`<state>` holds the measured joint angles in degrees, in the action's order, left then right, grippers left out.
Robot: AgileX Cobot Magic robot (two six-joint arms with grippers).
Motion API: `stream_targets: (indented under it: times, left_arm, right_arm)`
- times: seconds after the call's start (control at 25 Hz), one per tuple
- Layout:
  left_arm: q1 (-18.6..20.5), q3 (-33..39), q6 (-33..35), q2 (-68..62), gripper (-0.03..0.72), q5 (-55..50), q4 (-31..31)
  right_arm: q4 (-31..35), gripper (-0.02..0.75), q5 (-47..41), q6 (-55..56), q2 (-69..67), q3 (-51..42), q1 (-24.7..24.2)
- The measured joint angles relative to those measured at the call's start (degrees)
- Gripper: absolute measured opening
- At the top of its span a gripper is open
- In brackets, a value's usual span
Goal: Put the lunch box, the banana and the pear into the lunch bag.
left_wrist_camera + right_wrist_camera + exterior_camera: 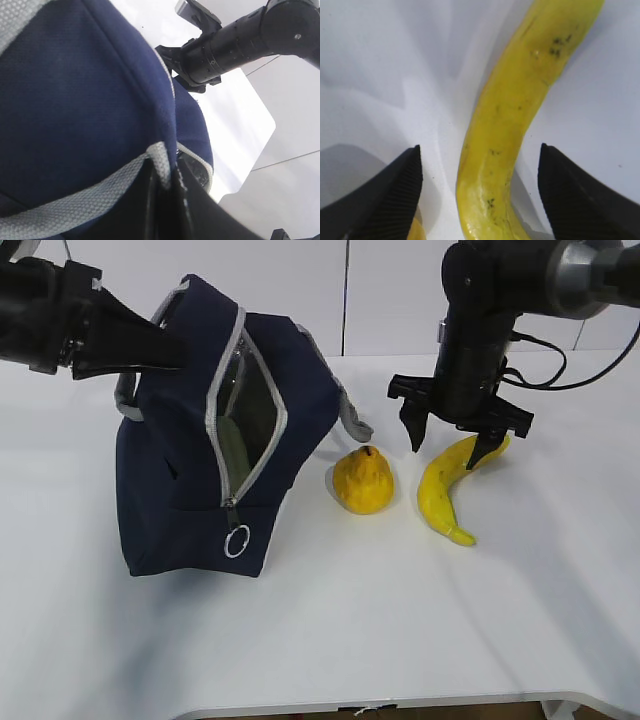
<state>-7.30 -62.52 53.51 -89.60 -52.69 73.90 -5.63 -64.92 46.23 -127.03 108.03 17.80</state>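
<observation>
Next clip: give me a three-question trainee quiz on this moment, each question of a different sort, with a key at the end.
1. True or false: the right end effector is shut on the banana.
2. Multiple choice: where is the pear? A) inside the lunch bag B) on the table between the bag and the banana C) in the left end effector
3. Fill in: the left end effector is clamped on the bag's grey ____.

Key
1. False. Its jaws stand open, one on each side of the banana, which lies on the table.
2. B.
3. Handle strap, holding the unzipped bag tilted with its mouth toward the fruit.
</observation>
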Motion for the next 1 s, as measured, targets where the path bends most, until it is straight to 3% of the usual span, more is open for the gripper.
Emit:
stream_targets:
  times: [1.0]
  left_arm:
    - [0.0,0.0,0.14,0.0,0.008,0.0,0.91]
  right_arm:
    - [-1.85,0.583,-0.11,0.61,-1.97,0.0,0.0]
